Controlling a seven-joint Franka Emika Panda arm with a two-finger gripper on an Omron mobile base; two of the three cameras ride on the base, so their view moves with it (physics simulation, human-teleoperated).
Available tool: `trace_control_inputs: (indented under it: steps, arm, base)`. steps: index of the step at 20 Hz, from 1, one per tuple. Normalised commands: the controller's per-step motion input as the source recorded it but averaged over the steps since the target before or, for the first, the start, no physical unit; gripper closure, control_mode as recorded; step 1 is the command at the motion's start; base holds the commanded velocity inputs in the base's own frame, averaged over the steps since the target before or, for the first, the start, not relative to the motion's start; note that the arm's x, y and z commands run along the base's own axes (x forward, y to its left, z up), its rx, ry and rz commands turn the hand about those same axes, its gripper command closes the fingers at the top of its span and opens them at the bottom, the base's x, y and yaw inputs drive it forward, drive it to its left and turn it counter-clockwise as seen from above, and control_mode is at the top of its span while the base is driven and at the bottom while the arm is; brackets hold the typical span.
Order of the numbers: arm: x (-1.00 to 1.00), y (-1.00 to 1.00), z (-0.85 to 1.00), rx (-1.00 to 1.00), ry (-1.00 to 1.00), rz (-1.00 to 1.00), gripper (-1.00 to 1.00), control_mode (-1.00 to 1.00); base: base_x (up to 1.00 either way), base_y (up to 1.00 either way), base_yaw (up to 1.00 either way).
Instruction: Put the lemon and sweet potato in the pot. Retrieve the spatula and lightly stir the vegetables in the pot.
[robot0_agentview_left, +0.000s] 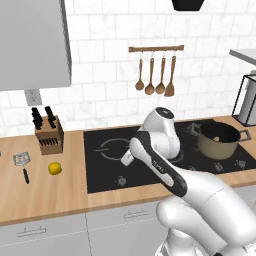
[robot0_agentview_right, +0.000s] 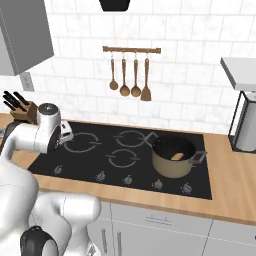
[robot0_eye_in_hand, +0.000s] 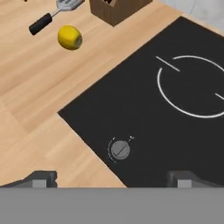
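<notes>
I have the black cooktop (robot0_agentview_left: 150, 155) under the hand and the wooden counter (robot0_agentview_left: 45, 195) running off to its left. The pot (robot0_agentview_right: 173, 156) sits on the right side of the cooktop, and in the right base view there is an orange-brown shape inside it which I take to be the sweet potato (robot0_agentview_right: 177, 156), so I judge that half of the loading done. The knife block (robot0_agentview_left: 49, 135) stands at the back of the counter. The gripper (robot0_eye_in_hand: 113, 178) hangs over the cooktop's front left corner with its jaws spread wide and nothing between them. The spatula (robot0_agentview_left: 22, 164) lies on the counter, head toward the wall and black handle toward me. The lemon (robot0_eye_in_hand: 70, 37) rests on bare wood just beside that handle, apart from it. What matters next: the lemon lies well to the left of the jaws, off the cooktop, toward the knife block. Being roundish, it has no long axis to align with.
</notes>
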Motion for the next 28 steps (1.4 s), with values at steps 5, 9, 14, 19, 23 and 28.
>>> trace_control_inputs:
  steps: [5, 9, 14, 19, 23, 28]
  arm:
    - [0.44, 1.00, -0.13, 0.07, 0.14, 0.20, -1.00, -1.00]
    - [0.34, 0.99, -0.33, 0.01, 0.03, 0.14, -1.00, -1.00]
    - [0.28, 0.86, -0.38, 0.00, 0.00, 0.10, -1.00, -1.00]
    - [0.27, 0.70, -0.24, 0.00, 0.00, 0.03, -1.00, -1.00]
    - [0.16, 0.63, -0.14, 0.00, 0.00, 0.00, -1.00, -1.00]
    - [0.12, 0.48, -0.17, 0.00, 0.00, 0.00, -1.00, -1.00]
  base:
    - [0.00, 0.00, 0.00]
    - [0.00, 0.00, 0.00]
    - [0.00, 0.00, 0.00]
    - [0.00, 0.00, 0.00]
    - [0.00, 0.00, 0.00]
    - [0.00, 0.00, 0.00]
